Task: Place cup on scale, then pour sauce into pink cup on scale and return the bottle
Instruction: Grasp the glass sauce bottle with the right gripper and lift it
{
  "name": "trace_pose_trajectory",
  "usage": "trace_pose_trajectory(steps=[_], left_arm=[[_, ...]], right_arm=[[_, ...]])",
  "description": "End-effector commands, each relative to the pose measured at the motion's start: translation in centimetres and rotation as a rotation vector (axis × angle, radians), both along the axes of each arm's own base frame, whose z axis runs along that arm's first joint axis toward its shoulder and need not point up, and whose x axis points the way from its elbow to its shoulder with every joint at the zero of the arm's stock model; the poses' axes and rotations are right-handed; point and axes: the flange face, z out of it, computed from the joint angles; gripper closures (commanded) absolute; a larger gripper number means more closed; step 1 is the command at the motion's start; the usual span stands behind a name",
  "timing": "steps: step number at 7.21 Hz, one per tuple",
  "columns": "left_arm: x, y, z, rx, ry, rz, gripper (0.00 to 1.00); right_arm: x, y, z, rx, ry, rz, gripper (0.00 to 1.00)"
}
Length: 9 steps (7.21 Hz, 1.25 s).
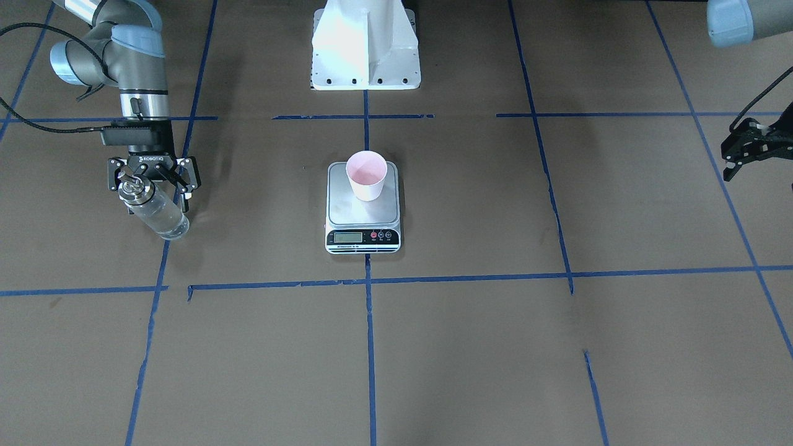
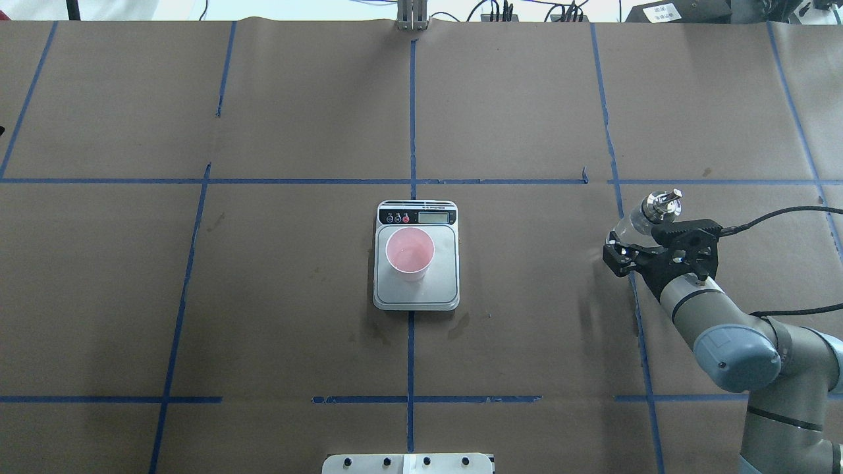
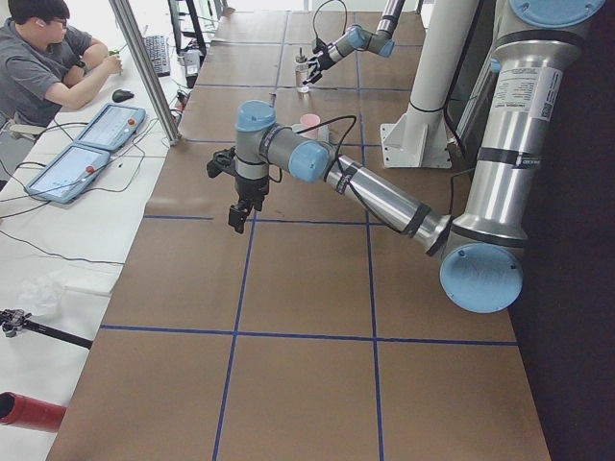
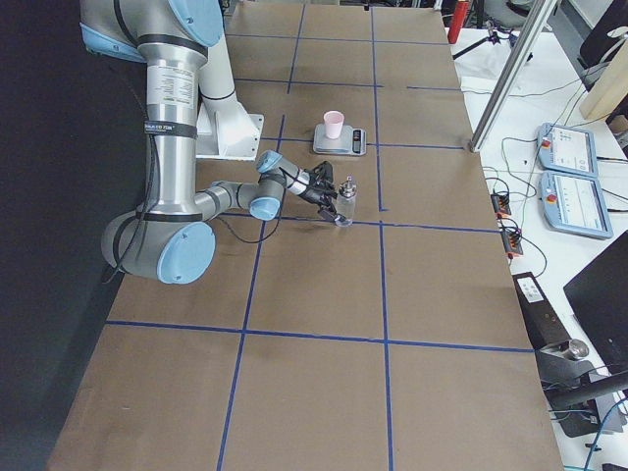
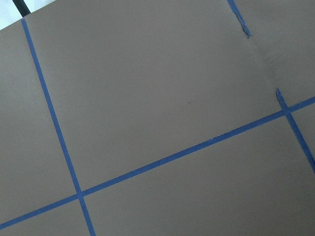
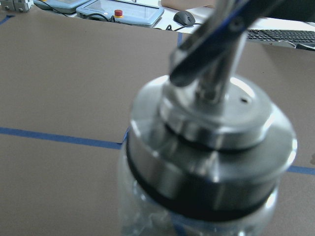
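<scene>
Bottle point(image 1: 153, 210) upright between right claw point(image 1: 153, 178) fingers, on table point(image 1: 495, 347).

- The table point(image 2: 263, 296) is covered in brown paper, marked into squares by blue tape lines point(image 2: 411, 118).
- The scale point(image 2: 416, 255) lies flat at the table's middle.
- The white robot base plate point(image 1: 365, 46) sits behind the scale, on the robot's side.

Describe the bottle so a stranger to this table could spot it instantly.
Start at the scale in the middle of the brown table, then look toward the robot's right side. There the right gripper is around the bottle, a clear glass cylinder with a silver metal cap and spout, unlike the pink cup on the scale.
</scene>
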Motion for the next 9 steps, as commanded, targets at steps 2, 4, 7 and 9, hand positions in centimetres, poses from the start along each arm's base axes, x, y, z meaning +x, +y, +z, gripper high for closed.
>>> trace_pose_trajectory(steps=[2, 4, 7, 9], left_arm=[[0.0, 0.0, -0.2, 0.004, 0.000, -0.001, 0.00], [0.0, 0.0, -0.3, 0.005, 0.003, -0.001, 0.00], [0.0, 0.1, -0.8, 0.011, 0.009, -0.002, 0.00], [-0.1, 0.1, -0.9, 0.011, 0.010, -0.005, 0.00]], right_arm=[[-0.9, -0.9, 0.0, 0.004, 0.004, 0.007, 0.00], [-1.0, -1.4, -0.2, 0.007, 0.003, 0.013, 0.00], [-0.2, -2.6, -1.6, 0.031, 0.006, 0.016, 1.00], [1.9, -3.6, -4.4, 0.065, -0.040, -0.015, 1.00]])
